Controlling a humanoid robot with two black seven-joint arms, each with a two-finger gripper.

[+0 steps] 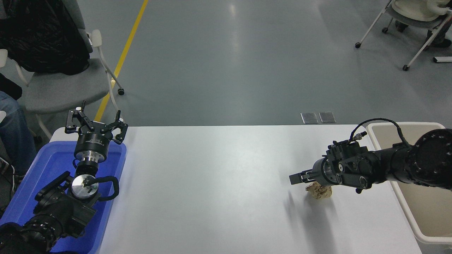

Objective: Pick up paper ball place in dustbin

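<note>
The tan crumpled paper ball (320, 192) lies on the white table (212, 183) near its right side. My right gripper (300, 177) reaches in from the right, pointing left, and hangs low right over the ball, hiding the ball's top. It is seen edge-on, so I cannot tell whether it is open or shut. The cream dustbin (432, 211) stands just off the table's right edge, with my right arm crossing its near rim. My left gripper (96, 123) is parked open at the lower left.
A bright blue tray (39, 180) sits at the table's left end under my left arm. A grey chair (60, 88) with a black bag and a person's leg (10, 127) are at the far left. Another chair (413, 14) stands at the top right.
</note>
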